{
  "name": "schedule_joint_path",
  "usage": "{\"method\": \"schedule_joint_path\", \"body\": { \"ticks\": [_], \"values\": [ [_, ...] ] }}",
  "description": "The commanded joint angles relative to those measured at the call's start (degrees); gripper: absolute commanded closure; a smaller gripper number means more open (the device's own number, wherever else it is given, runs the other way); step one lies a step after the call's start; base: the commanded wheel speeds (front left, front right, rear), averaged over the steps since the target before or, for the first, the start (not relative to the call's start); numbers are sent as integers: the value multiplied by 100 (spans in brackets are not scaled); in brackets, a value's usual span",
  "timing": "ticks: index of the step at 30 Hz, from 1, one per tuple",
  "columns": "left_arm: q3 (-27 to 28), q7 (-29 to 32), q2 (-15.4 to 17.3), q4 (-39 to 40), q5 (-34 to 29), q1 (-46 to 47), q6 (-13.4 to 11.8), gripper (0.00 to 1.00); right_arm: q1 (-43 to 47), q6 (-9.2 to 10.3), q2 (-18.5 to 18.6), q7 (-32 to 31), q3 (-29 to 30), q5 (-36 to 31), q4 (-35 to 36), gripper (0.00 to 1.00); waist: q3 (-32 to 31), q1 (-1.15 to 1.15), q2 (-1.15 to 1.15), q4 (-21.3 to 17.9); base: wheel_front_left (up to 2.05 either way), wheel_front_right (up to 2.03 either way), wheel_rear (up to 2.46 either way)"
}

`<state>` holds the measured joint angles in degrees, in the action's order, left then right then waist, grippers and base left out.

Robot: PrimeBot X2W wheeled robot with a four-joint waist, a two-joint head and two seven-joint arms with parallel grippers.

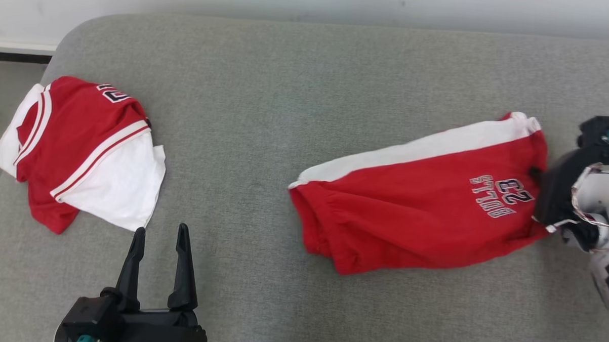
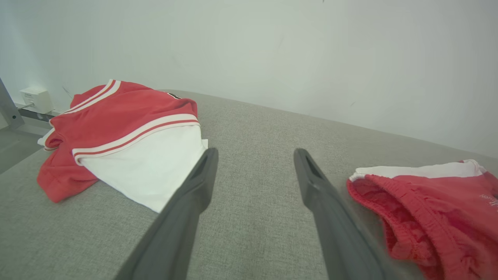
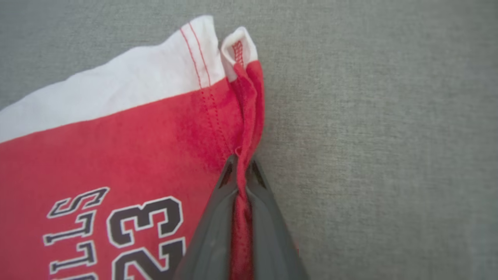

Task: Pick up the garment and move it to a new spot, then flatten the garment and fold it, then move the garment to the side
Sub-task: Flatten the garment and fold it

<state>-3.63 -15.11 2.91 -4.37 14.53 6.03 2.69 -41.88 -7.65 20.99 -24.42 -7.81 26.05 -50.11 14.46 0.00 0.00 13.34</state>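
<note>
**Head view:** red Bulls shorts (image 1: 417, 217) are lying doubled on the grey cushion (image 1: 281, 80), right of centre. The right gripper (image 1: 545, 185) is meeting their hem edge. The left gripper (image 1: 161, 229) is idling, fingers apart, near a folded red-and-white jersey (image 1: 81, 153).

**Left wrist view:** its fingers are standing spread over bare cushion, with the jersey to one side and the shorts' waistband (image 2: 408, 217) to the other.

**Right wrist view:** the fingers are pinching the shorts' hem fold (image 3: 249, 116); the cloth is not yet lifted.

**Status:** pickup appears to be starting. Moving, flattening, folding and setting aside are remaining.

Bright, soft, even light, faint shadows; left pincer (image 2: 255, 152) blurs near the bottom edge.
</note>
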Motion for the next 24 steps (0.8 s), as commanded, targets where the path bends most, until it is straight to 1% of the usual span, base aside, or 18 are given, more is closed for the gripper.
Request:
{"method": "schedule_joint_path", "body": {
  "ticks": [1, 5, 9, 14, 18, 22, 23, 24],
  "values": [
    [14, -4, -3, 0, 32, 22, -4, 0, 247, 28, 190, 57, 80, -111, -111, 100, -66, 0, 0, -88, 0, 0, 0],
    [20, -5, -1, -23, 6, -29, 4, 0, 281, 27, 341, 294, 326, -346, -68, 100, -188, 0, 0, -241, 0, 0, 0],
    [-7, -5, 0, -41, -13, -44, 22, 0, 335, 25, 575, 493, 602, -650, 29, 100, -294, 0, 0, -368, 0, 0, 0],
    [-36, -5, -1, -75, -26, -70, 19, 0, 350, 23, 799, 482, 861, -1142, 269, 100, -407, 0, 0, -486, 0, 0, 0],
    [-88, -5, -1, -108, -4, -106, 15, 0, 352, 23, 675, 322, 961, -1411, 692, 100, -529, 0, 0, -544, 0, 0, 0],
    [-140, -5, -1, -145, 3, -164, -12, 0, 443, 23, 333, 0, 690, -1430, 1292, 100, -665, 0, 0, -576, 0, 0, 0],
    [-150, -5, 0, -153, 1, -172, -15, 0, 448, 23, 267, -96, 579, -1392, 1450, 100, -685, 0, 0, -580, 0, 0, 0],
    [-150, -5, 0, -153, 1, -172, -15, 0, 448, 23, 267, -96, 579, -1392, 1450, 100, -685, 0, 0, -580, 0, 0, 0]
  ]
}}
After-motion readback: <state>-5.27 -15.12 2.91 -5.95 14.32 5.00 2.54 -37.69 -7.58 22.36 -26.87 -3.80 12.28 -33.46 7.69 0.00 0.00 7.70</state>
